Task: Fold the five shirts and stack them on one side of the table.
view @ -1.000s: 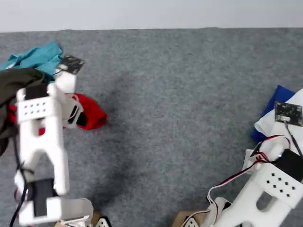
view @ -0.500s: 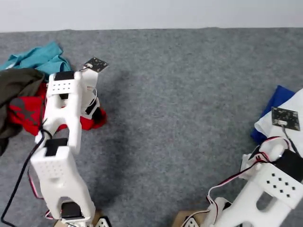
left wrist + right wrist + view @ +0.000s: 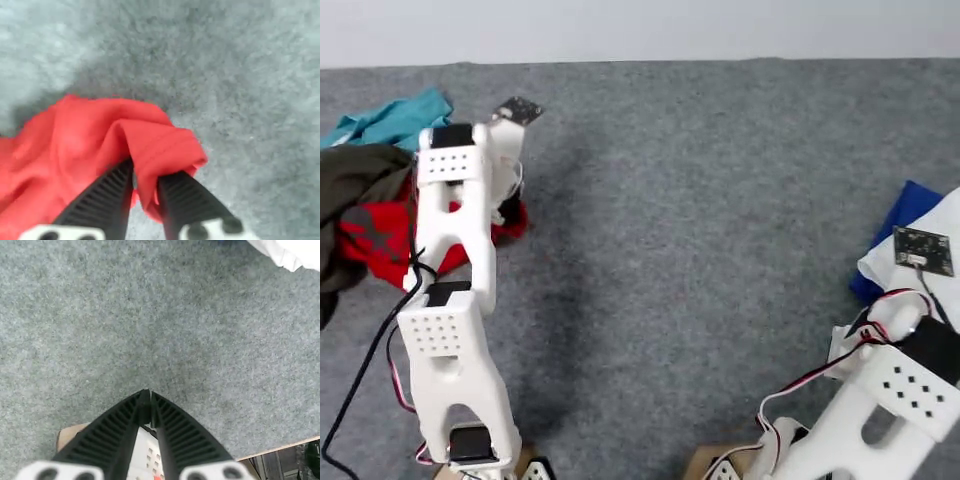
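My left gripper (image 3: 145, 170) is shut on a bunched fold of the red shirt (image 3: 75, 145), which lies on grey carpet. In the high view the left arm (image 3: 450, 230) stretches over the red shirt (image 3: 375, 240) at the left side. A teal shirt (image 3: 400, 120) and a dark olive shirt (image 3: 350, 185) lie crumpled beside it. At the right edge a white shirt (image 3: 935, 235) rests on a blue shirt (image 3: 905, 210). My right gripper (image 3: 150, 394) is shut and empty over bare carpet, with the white shirt (image 3: 295, 252) farther off.
The grey carpeted table (image 3: 700, 220) stretches between the two clothing piles. Its far edge meets a pale wall (image 3: 640, 30). The right arm (image 3: 890, 390) stands at the near right corner, beside a brown table edge (image 3: 70, 437).
The left arm has swung from the left over the pile and stretched toward the far side. The red shirt's right edge has shifted back with it. The right arm has stayed still.
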`<state>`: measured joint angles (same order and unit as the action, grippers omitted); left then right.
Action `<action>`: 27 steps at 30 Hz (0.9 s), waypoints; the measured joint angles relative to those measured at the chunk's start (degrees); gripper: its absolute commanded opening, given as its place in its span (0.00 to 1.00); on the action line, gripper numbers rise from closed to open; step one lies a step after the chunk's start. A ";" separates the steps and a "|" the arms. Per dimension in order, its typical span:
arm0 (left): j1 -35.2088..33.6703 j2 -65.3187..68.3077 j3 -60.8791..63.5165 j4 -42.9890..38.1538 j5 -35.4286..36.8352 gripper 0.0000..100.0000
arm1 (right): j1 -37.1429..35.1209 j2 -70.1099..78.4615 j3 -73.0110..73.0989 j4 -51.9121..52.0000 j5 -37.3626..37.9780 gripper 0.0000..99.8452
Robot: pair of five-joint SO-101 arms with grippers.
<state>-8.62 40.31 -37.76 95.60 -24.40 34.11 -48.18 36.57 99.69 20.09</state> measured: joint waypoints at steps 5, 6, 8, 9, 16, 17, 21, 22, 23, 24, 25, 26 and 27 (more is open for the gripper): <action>2.73 -0.09 -11.69 2.99 4.75 0.00 | 0.00 0.00 0.00 0.00 0.00 0.01; 3.34 -0.26 -12.92 3.16 6.15 0.00 | 0.00 0.00 0.00 0.00 0.00 0.01; 5.27 -2.29 -13.80 3.25 8.00 0.00 | 0.00 0.00 0.00 0.00 0.00 0.01; 6.77 -3.78 -13.98 3.25 8.88 0.00 | 0.00 0.00 0.00 0.00 0.00 0.01; 20.13 -13.36 -14.95 3.60 13.10 0.00 | 0.00 0.00 0.00 0.00 0.00 0.01; 21.80 -14.51 -14.95 3.60 13.19 0.00 | 0.00 0.00 0.00 0.00 0.00 0.01; 27.52 -19.25 -14.95 1.58 13.36 0.00 | 0.00 0.00 0.00 0.00 0.00 0.01; 28.92 -20.40 -14.95 0.35 13.45 0.00 | 0.00 0.00 0.00 0.00 0.00 0.01; 30.59 -21.89 -14.95 -0.97 13.54 0.00 | 0.00 0.00 0.00 0.00 0.00 0.01; 32.18 -23.47 -14.95 -2.37 13.54 0.00 | 0.00 0.00 0.00 0.00 0.00 0.01; 33.93 -25.23 -14.95 -3.87 13.54 0.00 | 0.00 0.00 0.00 0.00 0.00 0.01; 35.78 -26.99 -14.95 -5.54 13.54 0.00 | 0.00 0.00 0.00 0.00 0.00 0.01; 37.54 -28.66 -14.95 -7.12 13.54 0.00 | 0.00 0.00 0.00 0.00 0.00 0.01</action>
<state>28.92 11.65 -52.70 88.48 -10.86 34.11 -48.18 36.57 99.69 20.09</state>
